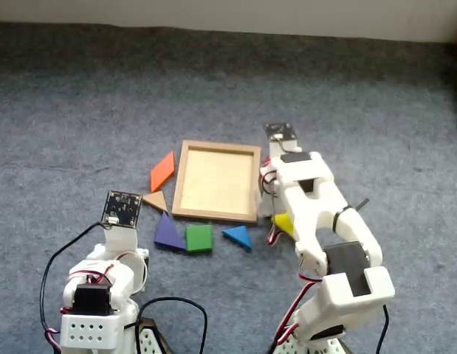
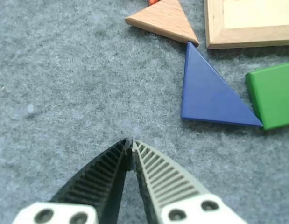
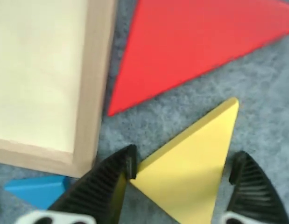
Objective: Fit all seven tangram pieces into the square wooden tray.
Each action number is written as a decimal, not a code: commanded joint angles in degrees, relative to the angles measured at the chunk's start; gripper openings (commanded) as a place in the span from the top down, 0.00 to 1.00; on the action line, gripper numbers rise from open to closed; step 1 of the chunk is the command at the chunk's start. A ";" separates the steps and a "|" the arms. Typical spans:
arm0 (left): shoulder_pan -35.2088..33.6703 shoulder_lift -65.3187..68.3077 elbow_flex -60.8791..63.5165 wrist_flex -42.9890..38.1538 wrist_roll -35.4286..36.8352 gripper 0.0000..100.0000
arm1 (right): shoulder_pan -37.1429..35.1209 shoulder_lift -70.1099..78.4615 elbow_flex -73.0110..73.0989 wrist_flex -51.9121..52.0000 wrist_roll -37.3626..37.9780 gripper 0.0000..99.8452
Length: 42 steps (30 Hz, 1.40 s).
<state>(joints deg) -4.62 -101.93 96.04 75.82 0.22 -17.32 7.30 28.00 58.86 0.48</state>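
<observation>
Yellow triangle (image 3: 191,172) lies on the bench just beside the tray (image 3: 95,84), straddled by the right tool (image 3: 184,163), its jaws spread. Closing squarely on its edges, then lifting clear of the rim, would serve best. The left tool (image 2: 131,144) is pressed together, empty.

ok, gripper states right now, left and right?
Left gripper: closed, empty.
Right gripper: open, straddling the yellow triangle, not clamped on it.

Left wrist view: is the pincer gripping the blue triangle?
No, the left pincer is shut on nothing; the blue triangle lies apart from it.
</observation>
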 commanded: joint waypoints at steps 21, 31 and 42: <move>-0.66 -1.71 1.10 0.18 0.44 0.99 | -1.45 -0.48 -1.80 3.82 4.13 0.60; -0.66 -1.71 1.10 0.18 0.44 0.99 | -2.95 -0.40 -2.15 5.85 5.63 0.60; -0.66 -1.71 1.10 0.18 0.44 0.99 | 0.31 -0.04 -1.80 5.76 6.07 0.60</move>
<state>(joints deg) -4.62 -101.93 96.04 75.82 0.22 -19.16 7.74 28.00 64.04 5.67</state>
